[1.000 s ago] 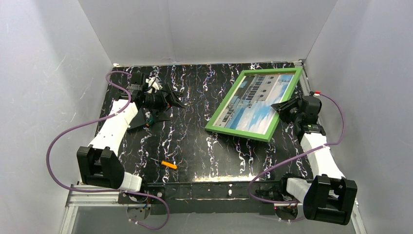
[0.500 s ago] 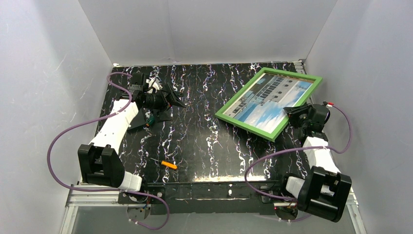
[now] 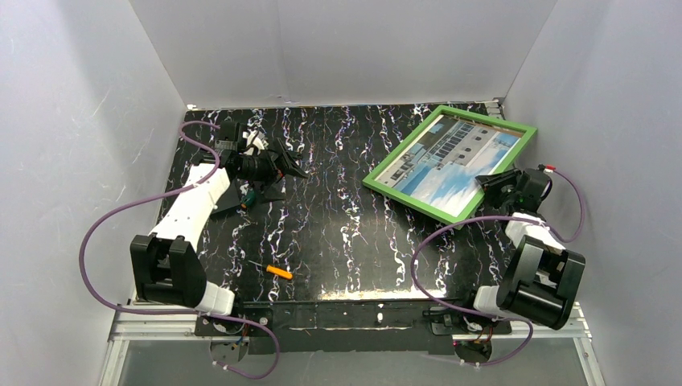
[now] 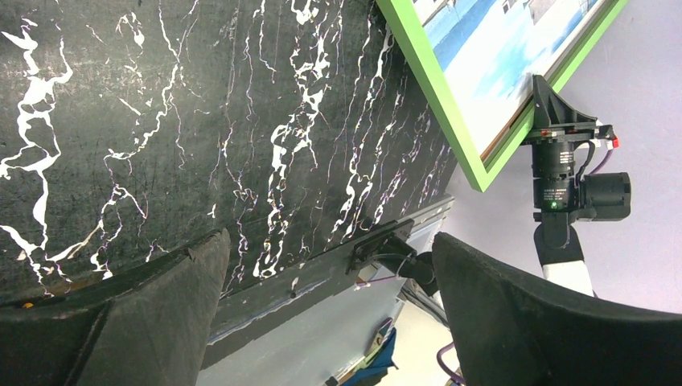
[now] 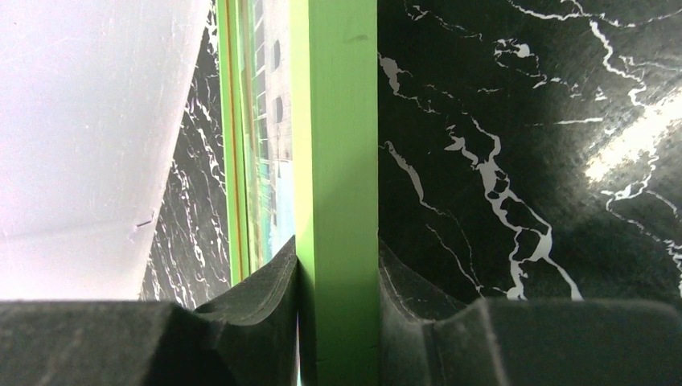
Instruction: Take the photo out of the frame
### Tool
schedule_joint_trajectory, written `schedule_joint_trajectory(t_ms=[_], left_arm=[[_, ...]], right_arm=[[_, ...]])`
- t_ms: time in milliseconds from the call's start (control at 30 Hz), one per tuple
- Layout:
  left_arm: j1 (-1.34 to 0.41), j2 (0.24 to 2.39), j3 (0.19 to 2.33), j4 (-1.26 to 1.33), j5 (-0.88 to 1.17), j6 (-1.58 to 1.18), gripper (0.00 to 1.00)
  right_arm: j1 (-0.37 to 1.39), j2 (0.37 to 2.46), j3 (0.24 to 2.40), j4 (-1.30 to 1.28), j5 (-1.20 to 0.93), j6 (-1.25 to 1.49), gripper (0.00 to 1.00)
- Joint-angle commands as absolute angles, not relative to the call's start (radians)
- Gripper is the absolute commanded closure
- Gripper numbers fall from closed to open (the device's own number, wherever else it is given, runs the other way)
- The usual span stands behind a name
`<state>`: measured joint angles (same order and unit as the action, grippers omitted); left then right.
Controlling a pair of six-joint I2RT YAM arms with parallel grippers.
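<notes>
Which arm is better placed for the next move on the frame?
Right: the right gripper clamps the frame by its green edge; the left gripper hangs open across the table, far from it.

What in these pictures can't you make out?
Back of the frame: faces away in every view, so whatever holds the photo in is hidden.
Right wrist view: the photo shows only as an edge-on sliver; the right pincer covers the rim it clamps.
Left wrist view: the picture's top edge cuts off most of the frame.
Top view: the small orange thing is too small to identify.
</notes>
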<state>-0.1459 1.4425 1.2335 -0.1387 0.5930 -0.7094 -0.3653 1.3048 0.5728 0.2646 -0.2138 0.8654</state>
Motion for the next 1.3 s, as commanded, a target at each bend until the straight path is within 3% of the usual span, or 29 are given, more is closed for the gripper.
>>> schedule_joint_trajectory(t_ms=[0, 400, 800, 833, 967, 1033, 1100, 1267], left_arm=[[-0.141, 1.46, 1.218, -0.189, 0.639, -0.714, 0.04], [-0.14, 1.456, 1.211, -0.175, 0.647, -0.725, 0.04], [-0.141, 1.454, 1.205, -0.165, 0.652, -0.732, 0.04], [-0.141, 1.454, 1.206, -0.166, 0.652, -0.732, 0.04], [-0.141, 1.456, 1.203, -0.162, 0.655, -0.736, 0.04], [-0.141, 1.457, 1.2, -0.158, 0.657, -0.74, 0.04], [-0.141, 1.46, 1.196, -0.152, 0.661, -0.744, 0.04], [-0.141, 1.464, 1.192, -0.143, 0.667, -0.751, 0.04]], right_arm=[[-0.385, 1.345, 0.616, 0.203, -0.243, 0.748, 0.99], [-0.452, 1.468, 0.642, 0.223, -0.534, 0.653, 0.99], [-0.487, 1.542, 0.757, 0.02, -0.486, 0.52, 0.99], [-0.487, 1.552, 0.774, -0.024, -0.469, 0.508, 0.95], [-0.484, 1.548, 0.822, -0.19, -0.304, 0.466, 0.5], [-0.473, 1.523, 0.827, -0.249, -0.199, 0.459, 0.33], [-0.449, 1.505, 0.843, -0.323, -0.081, 0.454, 0.25], [-0.384, 1.449, 0.857, -0.449, 0.17, 0.462, 0.16]])
